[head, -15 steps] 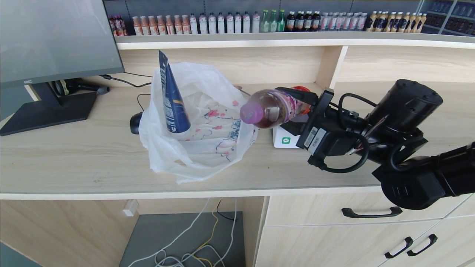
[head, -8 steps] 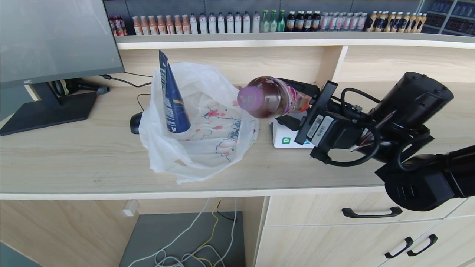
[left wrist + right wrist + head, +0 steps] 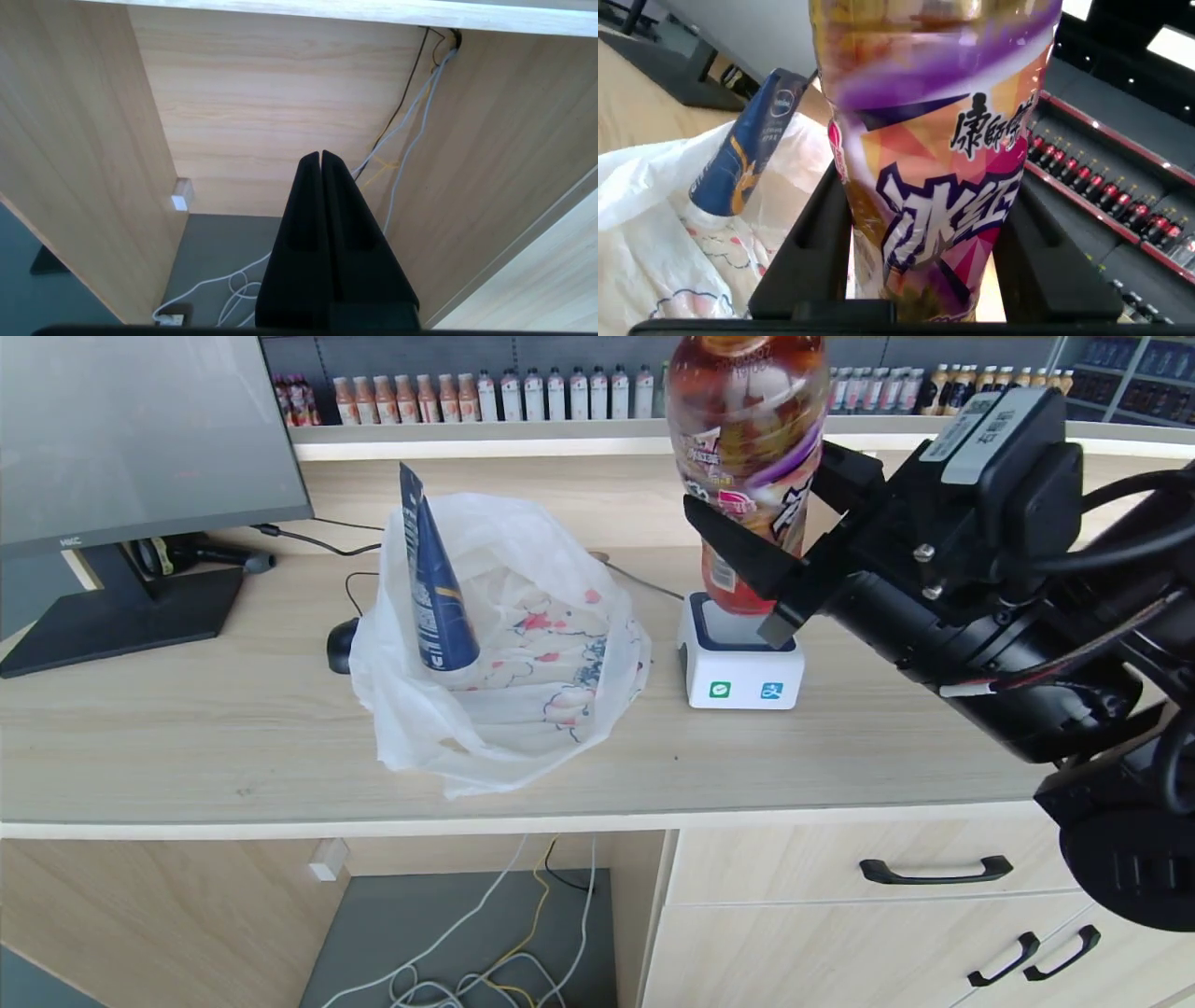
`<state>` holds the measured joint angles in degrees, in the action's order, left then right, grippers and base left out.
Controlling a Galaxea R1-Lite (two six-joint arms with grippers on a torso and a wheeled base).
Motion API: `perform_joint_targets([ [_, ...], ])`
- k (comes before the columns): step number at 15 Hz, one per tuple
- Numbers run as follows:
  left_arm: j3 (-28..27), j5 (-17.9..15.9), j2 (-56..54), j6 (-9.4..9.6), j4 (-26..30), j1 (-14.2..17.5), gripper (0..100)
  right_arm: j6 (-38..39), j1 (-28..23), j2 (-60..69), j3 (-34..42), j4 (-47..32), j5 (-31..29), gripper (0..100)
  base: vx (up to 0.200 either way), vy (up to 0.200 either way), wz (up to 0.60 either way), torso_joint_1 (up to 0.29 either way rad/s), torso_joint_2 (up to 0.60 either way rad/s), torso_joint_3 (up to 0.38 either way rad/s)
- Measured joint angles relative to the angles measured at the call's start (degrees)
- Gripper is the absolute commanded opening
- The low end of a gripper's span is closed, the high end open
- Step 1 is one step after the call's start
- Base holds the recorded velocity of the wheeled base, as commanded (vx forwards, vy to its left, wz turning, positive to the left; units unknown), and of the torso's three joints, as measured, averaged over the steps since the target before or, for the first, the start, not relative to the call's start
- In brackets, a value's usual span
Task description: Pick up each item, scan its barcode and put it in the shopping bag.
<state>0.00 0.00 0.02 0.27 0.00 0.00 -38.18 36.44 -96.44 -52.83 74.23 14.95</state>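
My right gripper [image 3: 780,527] is shut on a tea bottle [image 3: 747,448] with a purple and orange label. It holds the bottle upright, its base just above the white scanner box [image 3: 742,677] on the counter. In the right wrist view the bottle [image 3: 934,159] stands between the black fingers [image 3: 799,257]. To the scanner's left lies the white shopping bag [image 3: 509,653] with a dark blue tube [image 3: 431,588] standing in it; the right wrist view catches the bag [image 3: 654,233] and the tube [image 3: 752,149] too. My left gripper [image 3: 320,196] hangs shut below the counter.
A monitor [image 3: 140,429] on its stand fills the counter's far left, with a black mouse [image 3: 342,644] beside the bag. Bottles line the shelf [image 3: 653,387] behind. Drawers with black handles [image 3: 934,871] are under the counter's right half, and loose cables [image 3: 485,952] under its middle.
The right arm has swung the bottle from lying sideways near the bag's rim to standing upright, higher and over the scanner. The bag and tube have stayed put.
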Motion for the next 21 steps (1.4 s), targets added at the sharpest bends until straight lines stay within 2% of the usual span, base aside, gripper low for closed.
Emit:
perform_joint_targets([
  [3, 0.0, 0.0, 0.0, -0.02, 0.0, 0.0, 0, 12.11, 0.41, 2.86, 2.56, 0.02, -4.94, 0, 0.0, 0.0, 0.0, 0.0, 0.0, 0.0],
  [5, 0.0, 0.0, 0.0, 0.0, 0.0, 0.0, 0, 22.53, 0.05, 3.85, 3.96, 0.0, -12.37, 0, 0.0, 0.0, 0.0, 0.0, 0.0, 0.0],
  [7, 0.0, 0.0, 0.0, 0.0, 0.0, 0.0, 0, 29.76, -1.16, 4.11, 4.74, -0.27, -18.85, 0, 0.0, 0.0, 0.0, 0.0, 0.0, 0.0],
  [10, 0.0, 0.0, 0.0, 0.0, 0.0, 0.0, 0, 32.28, -3.69, 3.63, 9.09, 0.51, -22.95, 0, 0.0, 0.0, 0.0, 0.0, 0.0, 0.0],
  [15, 0.0, 0.0, 0.0, -0.02, 0.0, 0.0, 0, 32.46, -4.83, 2.15, 11.96, 4.46, -23.21, 0, 0.0, 0.0, 0.0, 0.0, 0.0, 0.0],
  [18, 0.0, 0.0, 0.0, 0.06, 0.0, -0.05, 0, 33.51, -3.84, 0.91, 8.77, 4.97, -23.56, 0, 0.0, 0.0, 0.0, 0.0, 0.0, 0.0],
  [21, 0.0, 0.0, 0.0, -0.02, 0.0, -0.02, 0, 36.24, -2.9, 0.18, 6.64, 5.63, -26.95, 0, 0.0, 0.0, 0.0, 0.0, 0.0, 0.0],
])
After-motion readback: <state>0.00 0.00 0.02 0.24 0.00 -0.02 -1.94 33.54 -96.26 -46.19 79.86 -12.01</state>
